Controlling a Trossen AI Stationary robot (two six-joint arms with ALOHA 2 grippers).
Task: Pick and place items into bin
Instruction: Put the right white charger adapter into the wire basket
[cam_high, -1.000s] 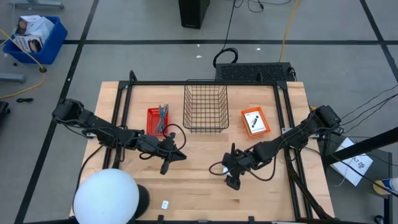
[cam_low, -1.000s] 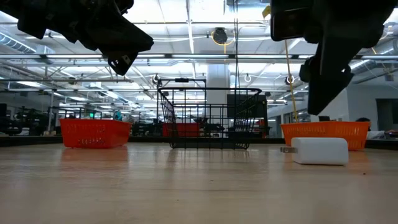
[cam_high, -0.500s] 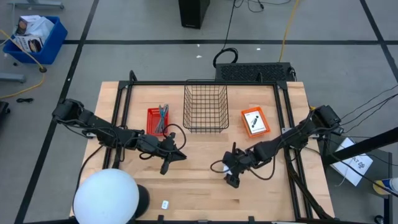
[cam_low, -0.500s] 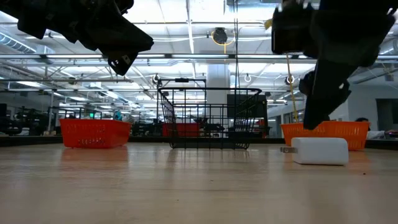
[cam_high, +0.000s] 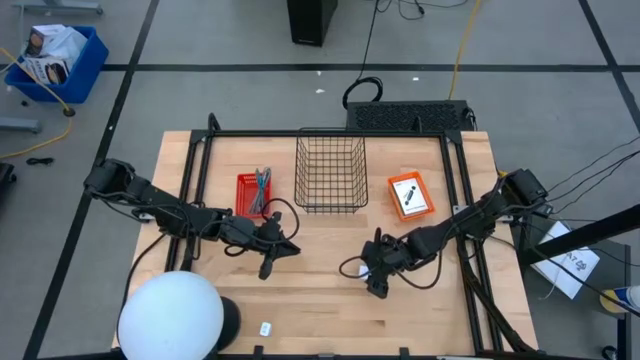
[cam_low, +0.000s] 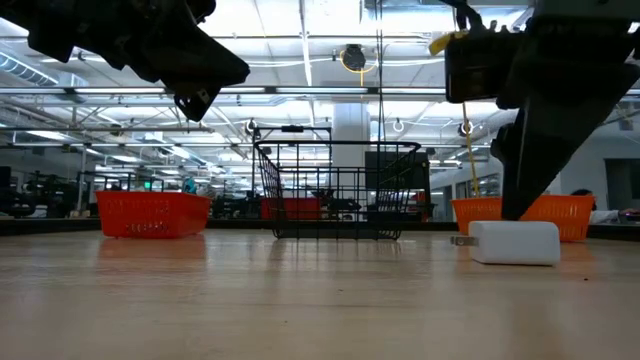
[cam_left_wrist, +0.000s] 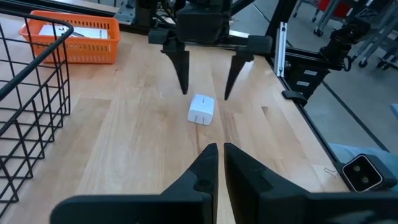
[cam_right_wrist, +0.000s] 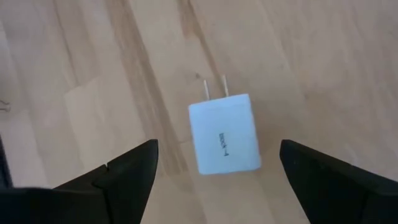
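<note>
A small white block with two metal prongs (cam_right_wrist: 225, 134) lies flat on the wood table; it also shows in the left wrist view (cam_left_wrist: 201, 109) and the low view (cam_low: 515, 242). My right gripper (cam_high: 378, 287) hangs open just above it, one finger on each side (cam_right_wrist: 134, 168), pointing down. My left gripper (cam_high: 267, 264) is shut and hovers over bare table left of centre, facing the block. A second tiny white block (cam_high: 265, 328) lies near the table's near edge. The black wire basket (cam_high: 330, 175) stands at the far middle.
A red tray (cam_high: 254, 193) with slim sticks stands left of the basket, and an orange tray (cam_high: 410, 196) with a printed white card stands right of it. A large white dome (cam_high: 170, 318) covers the near left corner. Bare wood lies between the two grippers.
My right gripper has come down toward the white block, staying open, until its fingers stand around it. The block has stayed where it was.
</note>
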